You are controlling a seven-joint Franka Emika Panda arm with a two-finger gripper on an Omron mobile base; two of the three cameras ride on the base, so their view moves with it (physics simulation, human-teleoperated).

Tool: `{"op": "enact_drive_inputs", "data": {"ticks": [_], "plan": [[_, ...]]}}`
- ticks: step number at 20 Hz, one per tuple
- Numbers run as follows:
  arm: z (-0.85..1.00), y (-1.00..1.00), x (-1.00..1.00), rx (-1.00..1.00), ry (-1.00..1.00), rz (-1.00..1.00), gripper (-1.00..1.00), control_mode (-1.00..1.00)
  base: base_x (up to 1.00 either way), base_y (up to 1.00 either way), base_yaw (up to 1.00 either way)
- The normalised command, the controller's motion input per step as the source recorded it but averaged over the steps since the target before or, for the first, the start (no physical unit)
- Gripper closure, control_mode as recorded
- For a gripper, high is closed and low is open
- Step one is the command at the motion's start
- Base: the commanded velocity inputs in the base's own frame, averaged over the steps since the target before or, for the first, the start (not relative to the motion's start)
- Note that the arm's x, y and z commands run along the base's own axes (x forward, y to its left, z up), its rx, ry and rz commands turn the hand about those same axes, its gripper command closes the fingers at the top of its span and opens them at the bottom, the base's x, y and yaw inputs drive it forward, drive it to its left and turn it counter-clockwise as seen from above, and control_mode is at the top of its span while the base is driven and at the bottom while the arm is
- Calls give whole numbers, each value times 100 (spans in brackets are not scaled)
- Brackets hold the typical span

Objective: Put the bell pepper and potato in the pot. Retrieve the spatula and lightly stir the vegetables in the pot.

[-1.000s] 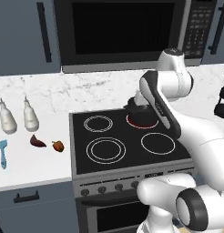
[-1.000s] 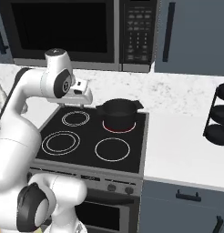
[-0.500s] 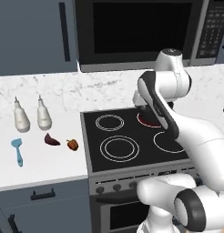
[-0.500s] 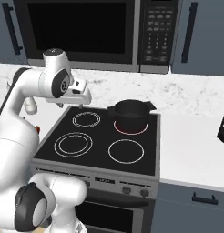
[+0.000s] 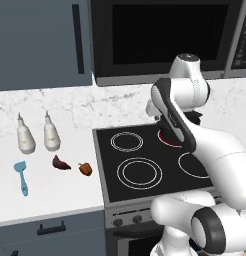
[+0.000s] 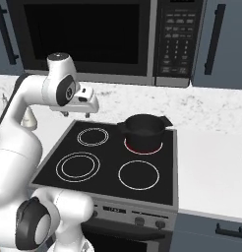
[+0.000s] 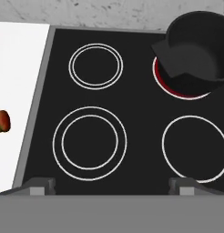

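Base shifted; spatula (image 5: 22,176) left-view only

The pot (image 6: 143,131) is black and sits on a ring glowing red. The stove (image 5: 145,165) top is black with thin white burner rings. The pepper (image 5: 85,169) is orange-red with a dark top; the potato (image 5: 60,163) is dark maroon-brown. The spatula (image 5: 22,176) is blue with a lighter handle. Two bottles (image 5: 38,133) are white. The counter (image 5: 50,192) is white, the backsplash white-grey marbled, the cabinets slate blue.
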Motion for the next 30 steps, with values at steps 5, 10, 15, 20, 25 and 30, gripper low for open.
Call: {"op": "enact_drive_inputs", "data": {"ticks": [5, 10, 15, 20, 25, 30], "plan": [[0, 0, 0, 0, 0, 0, -100, 100, 51, 51, -6], [-2, 46, -4, 0, 0, 0, -100, -100, 2, 10, -1], [-32, 98, -11, 0, 0, 1, -100, -100, 0, 0, 0], [-79, 100, 0, -4, 2, 5, -100, -100, 0, 0, 0], [-100, 93, 1, -2, 3, 8, -100, -100, 0, 0, 0], [-92, 84, 20, 0, 0, 6, -100, -100, 0, 0, 0]]}}
